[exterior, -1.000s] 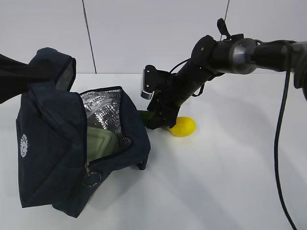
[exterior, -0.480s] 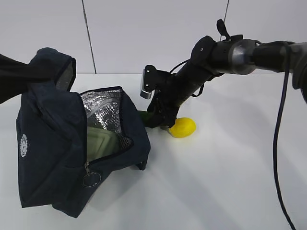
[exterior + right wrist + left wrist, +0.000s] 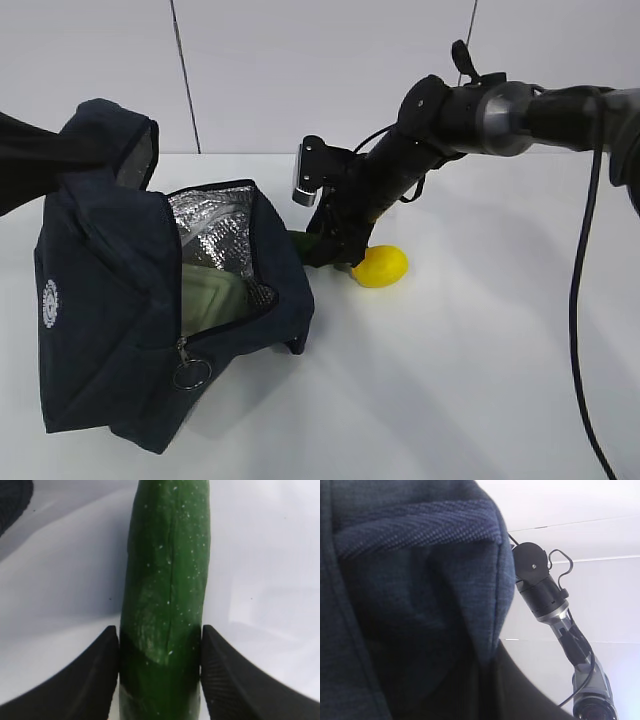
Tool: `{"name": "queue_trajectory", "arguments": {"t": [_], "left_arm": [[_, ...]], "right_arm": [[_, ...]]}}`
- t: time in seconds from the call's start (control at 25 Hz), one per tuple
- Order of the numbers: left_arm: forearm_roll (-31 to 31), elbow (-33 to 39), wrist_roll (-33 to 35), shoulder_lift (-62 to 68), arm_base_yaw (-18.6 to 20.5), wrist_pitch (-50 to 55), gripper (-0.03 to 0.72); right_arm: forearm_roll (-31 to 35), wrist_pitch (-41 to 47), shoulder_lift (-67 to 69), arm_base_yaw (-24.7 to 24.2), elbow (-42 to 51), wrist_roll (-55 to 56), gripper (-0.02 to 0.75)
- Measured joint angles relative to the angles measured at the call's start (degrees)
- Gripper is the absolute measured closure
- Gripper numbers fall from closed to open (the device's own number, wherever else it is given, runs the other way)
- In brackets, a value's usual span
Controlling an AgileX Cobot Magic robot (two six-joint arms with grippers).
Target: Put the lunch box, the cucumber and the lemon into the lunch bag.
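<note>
The white table (image 3: pixel 470 380) carries everything, with a pale panelled wall (image 3: pixel 300 70) behind it. The largest thing on it is the lunch bag (image 3: pixel 110 330), a dark navy fabric box standing at the left with its mouth gaping toward the right, silver foil lining showing inside. All else is placed from this bag.

Inside the bag's opening sits the lunch box (image 3: pixel 205 295), its pale green lid visible against the foil. The bag's flap is lifted up and back at the upper left, where the left arm's dark sleeve reaches it; the left gripper itself is hidden behind navy fabric in the left wrist view, closed on the lunch bag's fabric.

Just right of the bag's mouth, the right arm (image 3: pixel 480 110) slants down across the table, blocking most of what lies there. The right gripper (image 3: pixel 160 680) has its two black fingers pressed against both sides of the cucumber (image 3: pixel 167 595), which lies on the table with its far end toward the bag. The lemon (image 3: pixel 381 265) rests just beyond the gripper, on the side away from the bag.

A ring zipper pull (image 3: pixel 190 373) hangs at the bag's lower front. A small round white logo (image 3: pixel 49 303) marks the bag's left face; its writing cannot be read.
</note>
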Motion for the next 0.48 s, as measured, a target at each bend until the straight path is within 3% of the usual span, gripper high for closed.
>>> {"name": "queue_trajectory", "arguments": {"t": [0.48], "left_arm": [[0.00, 0.00, 0.00, 0.00, 0.00, 0.00, 0.695]], "right_arm": [[0.00, 0.00, 0.00, 0.00, 0.00, 0.44, 0.372]]}}
